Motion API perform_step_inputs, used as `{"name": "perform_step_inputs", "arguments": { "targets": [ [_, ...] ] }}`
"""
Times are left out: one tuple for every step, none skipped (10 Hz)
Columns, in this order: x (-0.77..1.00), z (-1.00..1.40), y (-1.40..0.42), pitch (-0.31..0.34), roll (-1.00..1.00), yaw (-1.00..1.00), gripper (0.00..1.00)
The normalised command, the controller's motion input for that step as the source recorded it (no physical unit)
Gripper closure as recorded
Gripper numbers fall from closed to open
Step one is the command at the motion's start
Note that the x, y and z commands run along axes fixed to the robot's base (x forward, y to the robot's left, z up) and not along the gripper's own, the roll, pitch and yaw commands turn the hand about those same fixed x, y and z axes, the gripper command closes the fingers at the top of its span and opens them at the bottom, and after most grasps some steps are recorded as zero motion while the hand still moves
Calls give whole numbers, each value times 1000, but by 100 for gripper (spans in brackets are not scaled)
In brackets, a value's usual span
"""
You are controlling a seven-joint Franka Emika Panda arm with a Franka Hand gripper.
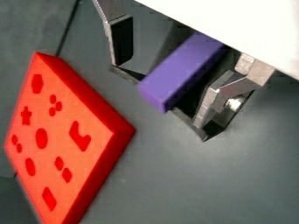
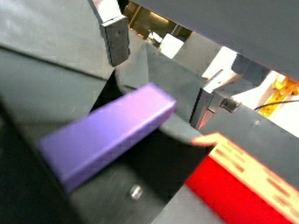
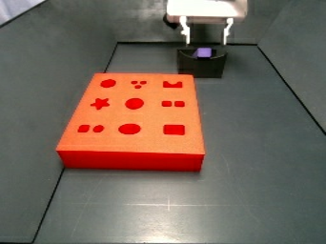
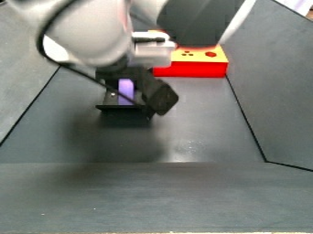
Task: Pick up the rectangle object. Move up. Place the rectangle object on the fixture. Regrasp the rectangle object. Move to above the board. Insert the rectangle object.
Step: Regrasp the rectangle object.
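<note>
The purple rectangle object lies tilted on the dark fixture at the far end of the floor. My gripper hangs just over the fixture and is open. Its silver fingers straddle the block, which sits between them with a clear gap on both sides. The orange-red board lies flat beside the fixture, its shaped cut-outs facing up.
Dark sloping walls ring the grey floor. In a side view the arm's body hides most of the gripper and part of the board.
</note>
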Motion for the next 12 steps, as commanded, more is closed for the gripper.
{"name": "perform_step_inputs", "arguments": {
  "targets": [
    [-41,1000,4,-2,42,22,0],
    [-40,941,9,29,35,26,0],
    [-33,705,13,58,27,24,0],
    [-28,528,15,75,19,14,0],
    [-25,407,16,78,16,7,0],
    [-141,901,-790,64,1000,27,0],
    [-129,743,-754,60,1000,26,0],
    [-128,578,-634,49,1000,25,0],
    [-124,373,-478,42,1000,24,0],
    [-91,167,-314,38,1000,23,0],
    [-36,51,-99,38,1000,23,0],
    [-21,51,-40,41,1000,23,0]
  ]
}}
